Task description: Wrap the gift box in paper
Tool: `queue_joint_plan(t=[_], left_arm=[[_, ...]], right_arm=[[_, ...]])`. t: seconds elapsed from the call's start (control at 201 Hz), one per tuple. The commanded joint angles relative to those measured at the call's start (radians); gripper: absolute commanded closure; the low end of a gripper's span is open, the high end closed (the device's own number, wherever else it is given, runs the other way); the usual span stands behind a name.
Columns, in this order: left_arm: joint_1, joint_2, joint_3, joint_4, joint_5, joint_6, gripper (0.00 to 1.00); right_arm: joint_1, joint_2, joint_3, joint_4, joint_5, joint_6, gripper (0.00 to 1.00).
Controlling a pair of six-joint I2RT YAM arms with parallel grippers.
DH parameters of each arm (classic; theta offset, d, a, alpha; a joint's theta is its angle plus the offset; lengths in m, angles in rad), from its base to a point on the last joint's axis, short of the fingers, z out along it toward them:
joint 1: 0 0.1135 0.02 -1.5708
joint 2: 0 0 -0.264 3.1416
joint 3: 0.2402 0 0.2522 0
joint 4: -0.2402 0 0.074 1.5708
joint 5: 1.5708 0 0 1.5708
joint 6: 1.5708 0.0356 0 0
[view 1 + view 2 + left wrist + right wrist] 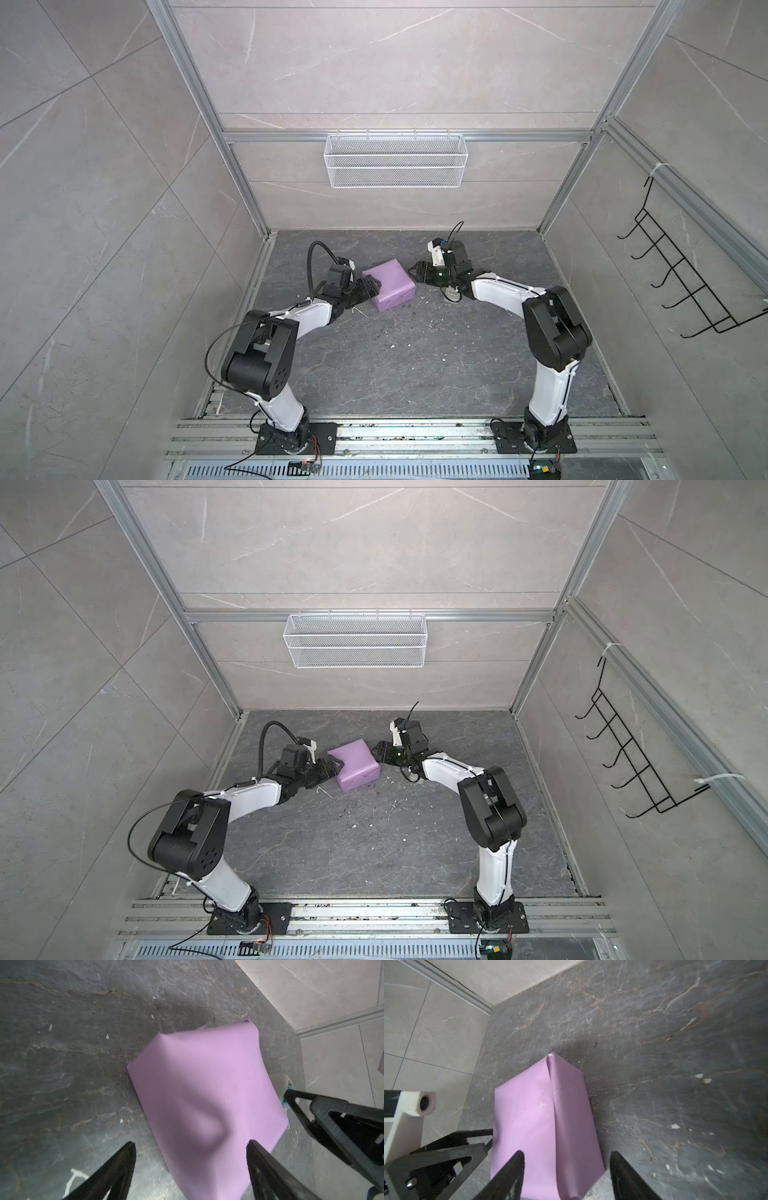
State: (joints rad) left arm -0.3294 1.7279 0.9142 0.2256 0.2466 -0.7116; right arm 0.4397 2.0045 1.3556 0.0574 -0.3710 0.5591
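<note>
Dark grey marbled tabletop fills the floor of a cell with pale tiled walls and aluminium rails, and small white scraps are scattered over it.

At the left, in both top views, the left gripper reaches in low to the left side of the paper. Its jaws stand apart. In the left wrist view 1 fingertip is over bare tabletop and the other is over the lilac sheet, with nothing clamped between them.

Toward the back of the tabletop, between the 2 grippers, the paper rests on the surface, lilac face outward and folded into a block shape. The gift box is fully covered inside it, so none of its own surface shows. The left wrist view shows a soft dent in the paper, and the right wrist view shows a lengthwise fold along the paper. Above, on the back wall, hangs a white wire mesh basket.

Just right of the wrapped block, the right gripper points at its right end. In the right wrist view the right gripper has its jaws apart too, 1 fingertip over the paper and the other over the tabletop, gripping nothing. On the right wall hangs a black wire hook rack.
</note>
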Motion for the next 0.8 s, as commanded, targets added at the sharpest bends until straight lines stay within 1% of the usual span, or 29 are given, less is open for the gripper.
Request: queue_joint_plan(t=[0.0, 0.075, 0.164, 0.284, 0.358, 0.573, 0.657, 0.737, 0.797], left_arm=[[0.012, 0.060, 0.069, 0.070, 0.032, -0.049, 0.15], [0.010, 0.097, 0.095, 0.069, 0.065, -0.058, 0.17], [-0.002, 0.115, 0.096, 0.075, 0.089, -0.061, 0.20], [-0.027, 0.104, 0.075, 0.082, 0.126, -0.056, 0.22], [-0.048, 0.083, 0.051, 0.085, 0.148, -0.055, 0.22], [-0.157, -0.017, -0.062, 0.106, 0.152, -0.061, 0.22], [-0.193, -0.065, -0.114, 0.107, 0.128, -0.064, 0.22], [-0.202, -0.103, -0.150, 0.107, 0.113, -0.069, 0.22], [-0.203, -0.126, -0.166, 0.098, 0.096, -0.064, 0.21]], right_arm=[[0.002, 0.090, 0.104, 0.008, -0.132, 0.049, 0.31], [0.003, 0.140, 0.137, 0.022, -0.194, 0.074, 0.33], [0.003, 0.144, 0.106, 0.065, -0.229, 0.101, 0.39], [0.004, 0.080, 0.002, 0.108, -0.245, 0.114, 0.45], [0.004, 0.015, -0.096, 0.141, -0.243, 0.125, 0.46], [0.013, -0.210, -0.448, 0.272, -0.228, 0.184, 0.45], [0.012, -0.286, -0.571, 0.309, -0.203, 0.209, 0.42], [0.010, -0.348, -0.651, 0.318, -0.183, 0.217, 0.40], [0.003, -0.387, -0.672, 0.261, -0.158, 0.188, 0.37]])
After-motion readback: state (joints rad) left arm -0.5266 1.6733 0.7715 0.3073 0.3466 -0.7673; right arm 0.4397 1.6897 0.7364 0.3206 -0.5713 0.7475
